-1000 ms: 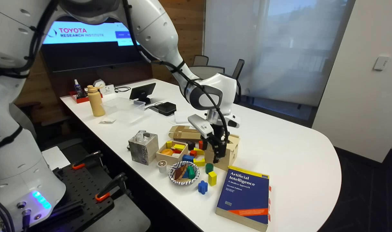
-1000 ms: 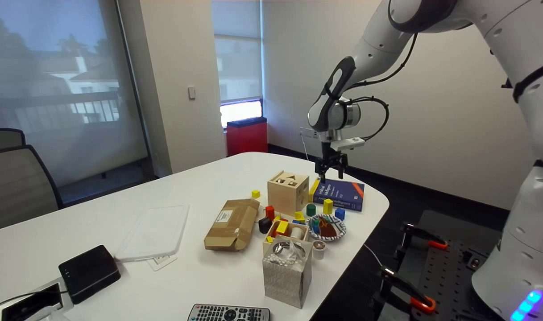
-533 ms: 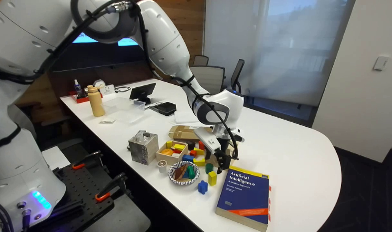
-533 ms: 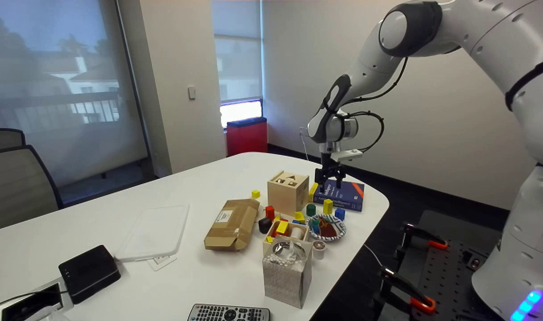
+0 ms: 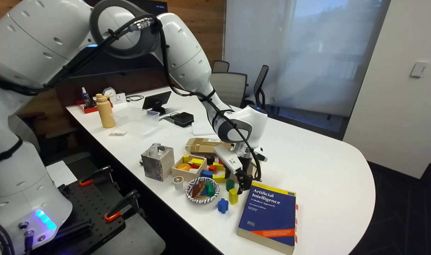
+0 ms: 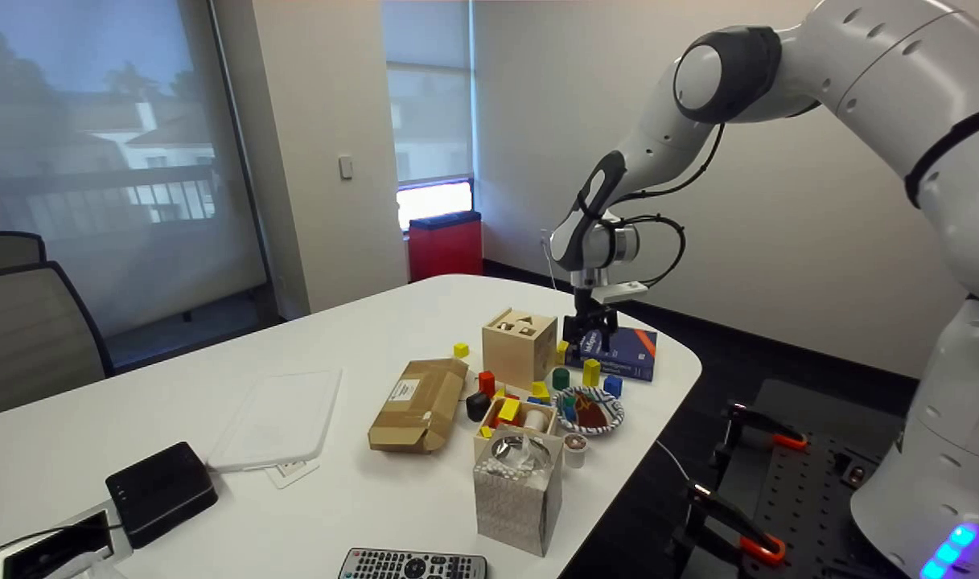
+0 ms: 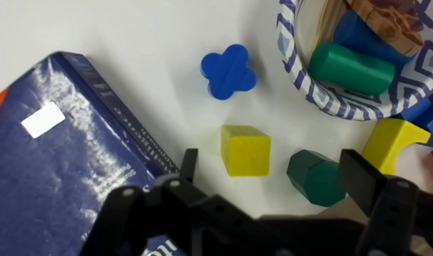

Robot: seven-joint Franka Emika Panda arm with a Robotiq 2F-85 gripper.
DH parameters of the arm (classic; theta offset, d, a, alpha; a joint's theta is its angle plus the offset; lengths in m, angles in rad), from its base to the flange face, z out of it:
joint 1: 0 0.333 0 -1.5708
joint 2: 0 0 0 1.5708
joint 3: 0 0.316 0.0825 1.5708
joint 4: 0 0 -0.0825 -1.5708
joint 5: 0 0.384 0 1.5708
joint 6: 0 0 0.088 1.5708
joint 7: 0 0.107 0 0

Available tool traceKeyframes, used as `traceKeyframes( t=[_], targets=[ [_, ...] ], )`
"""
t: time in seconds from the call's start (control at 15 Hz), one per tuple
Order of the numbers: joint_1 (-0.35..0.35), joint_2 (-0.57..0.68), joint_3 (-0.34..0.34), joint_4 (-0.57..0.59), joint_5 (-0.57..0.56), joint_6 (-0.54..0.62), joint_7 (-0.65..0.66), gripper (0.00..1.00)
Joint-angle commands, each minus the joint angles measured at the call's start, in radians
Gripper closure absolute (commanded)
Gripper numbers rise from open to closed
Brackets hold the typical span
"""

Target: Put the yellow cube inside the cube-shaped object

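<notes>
Both fingers of my gripper [image 7: 274, 169] are spread apart, and between them the wrist view shows the smooth yellow block [image 7: 249, 155], upright and square-topped on the table [image 7: 159, 21]. Just beside it, one finger partly covers a green faceted block [image 7: 323, 185]. Near the yellow block are a blue clover-shaped piece [image 7: 228, 73], a glossy book [image 7: 74, 163] and the pale wooden box [image 6: 508, 359] with cut-out holes, mostly hidden by my arm [image 5: 250, 120] in an exterior view. Farther from the yellow block: a small yellow cube [image 6: 461, 350].
</notes>
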Motion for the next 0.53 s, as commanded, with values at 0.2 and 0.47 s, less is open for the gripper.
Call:
traceKeyframes(
  t=[0.2,0.47],
  targets=[
    [-0.033,0.043,0.018,0.04,0.026,-0.011,-0.025,0.0],
    [-0.038,0.053,0.018,0.046,0.024,-0.013,-0.026,0.0]
  ],
)
